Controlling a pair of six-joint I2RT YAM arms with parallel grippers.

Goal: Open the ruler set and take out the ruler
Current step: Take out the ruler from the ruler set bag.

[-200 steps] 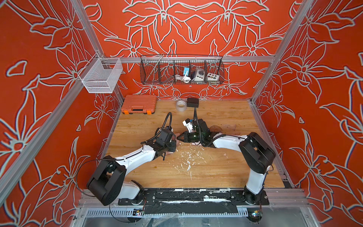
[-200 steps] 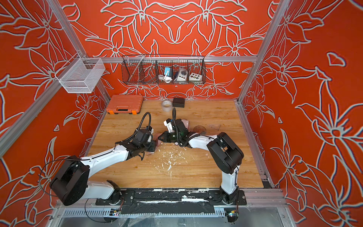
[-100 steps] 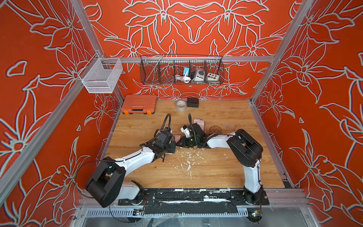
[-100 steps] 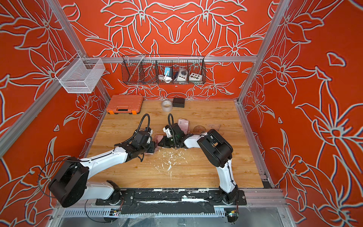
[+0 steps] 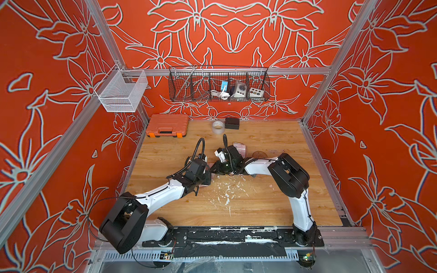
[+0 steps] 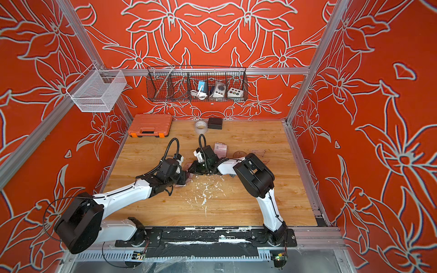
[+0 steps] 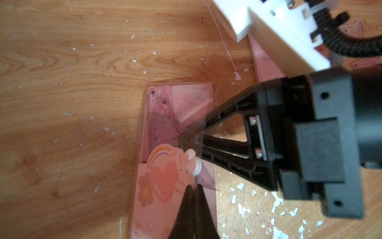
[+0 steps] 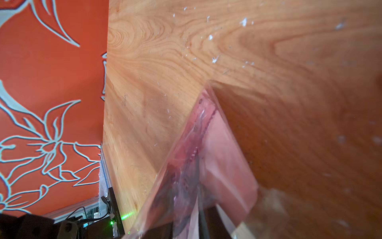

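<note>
We see a pink, see-through plastic ruler set pouch (image 7: 192, 97) lying on the brown wooden table (image 7: 82, 82), right between our two grippers. Our left gripper (image 7: 193, 187) has its two black fingers squeezed all the way together. Their tips sit on the pouch, right beside a paper card with a rainbow and a heart that is inside it. We cannot tell if any plastic is caught between those fingers.

Our right gripper (image 7: 189, 138) comes in from the side. Its tips are almost together, pinching the clear front skin of the pouch. The plastic is wrinkled and lifted around those tips. A round white snap button (image 7: 196, 165) sits between the two grippers, close to both.

A dark, see-through straight ruler (image 7: 160, 124) is inside the pouch, just past the right gripper's tips. A corner of a see-through triangle ruler (image 7: 206, 183) pokes out right next to the left gripper's tips. Small white flakes (image 7: 277, 202) lie on the table beside the right gripper.
</note>
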